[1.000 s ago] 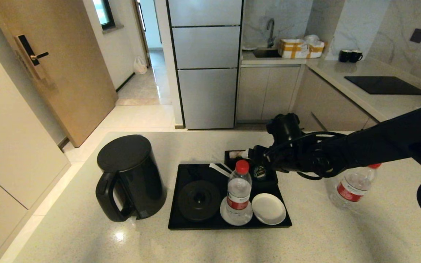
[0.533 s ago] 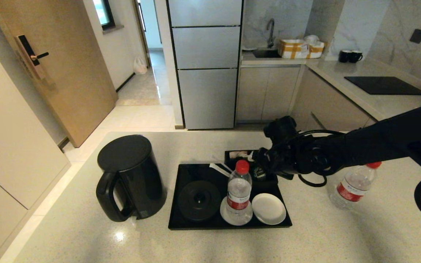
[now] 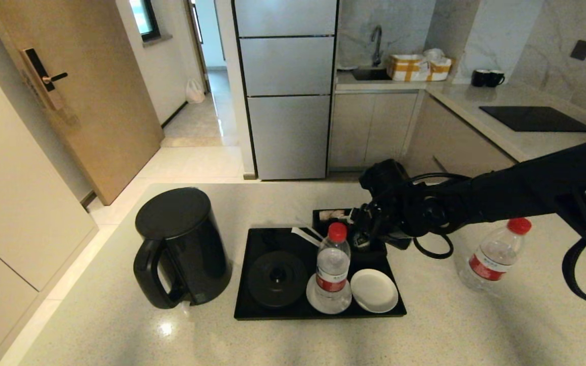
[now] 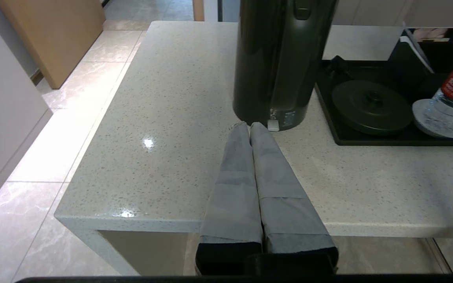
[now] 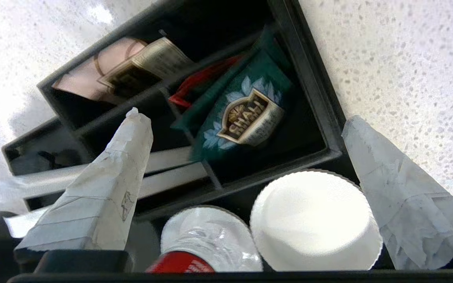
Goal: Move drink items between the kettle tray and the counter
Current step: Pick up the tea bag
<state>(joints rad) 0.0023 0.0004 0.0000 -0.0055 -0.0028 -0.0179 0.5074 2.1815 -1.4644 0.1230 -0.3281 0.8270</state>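
Note:
On the counter [image 3: 425, 330] lies the black kettle tray [image 3: 265, 238]. One water bottle [image 3: 332, 269] stands on the tray's left coaster. A second bottle [image 3: 491, 259] stands on the counter to the right, behind my right arm [image 3: 501, 195]. The teal chai sachet [image 5: 246, 114] leans inside the tray's compartment box [image 5: 321, 129]. My right gripper [image 5: 245, 118] hovers over that box, open, the sachet between and below its fingertips without touching them. My left gripper [image 4: 249, 125] is shut and empty, low at the counter's near left, just in front of the kettle.
The black kettle [image 3: 181, 246] stands on the counter left of the tray, off its round base [image 3: 277, 278]. The right coaster [image 3: 374, 291] is bare. Other sachets [image 5: 132, 72] fill the box's far compartment. The counter drops to tiled floor at the left edge [image 4: 92, 220].
My right arm has shifted a little left, and its wrist has turned over the compartment box; the right bottle's cap now shows. The jaws stayed open. Bottles and kettle are unmoved.

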